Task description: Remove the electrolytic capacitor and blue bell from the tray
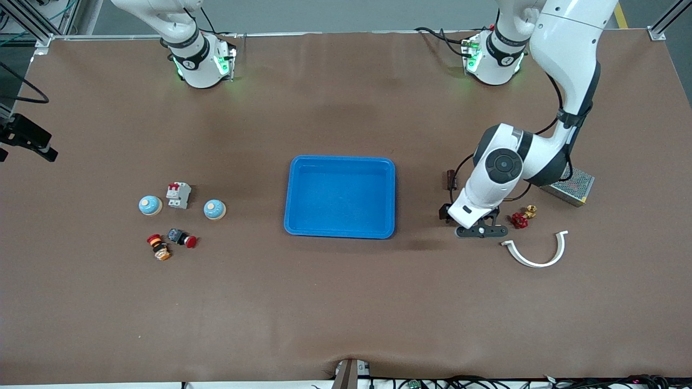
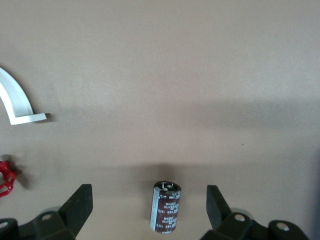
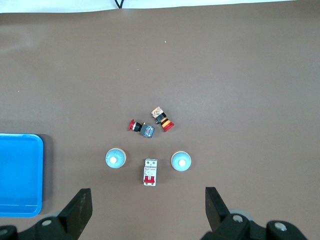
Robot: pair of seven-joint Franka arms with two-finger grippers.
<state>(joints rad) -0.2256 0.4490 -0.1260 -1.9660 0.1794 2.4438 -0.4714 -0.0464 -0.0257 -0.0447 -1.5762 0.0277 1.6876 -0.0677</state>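
A brown mat is covering the surface, with grey floor and aluminium framing showing along the edges

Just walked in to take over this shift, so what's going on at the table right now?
The blue tray sits empty mid-table. The left gripper hangs low with fingers open above the electrolytic capacitor, which lies on the table toward the left arm's end, near a red valve handle and a white curved bracket. Two blue bells rest toward the right arm's end. The right gripper waits, open, high above them.
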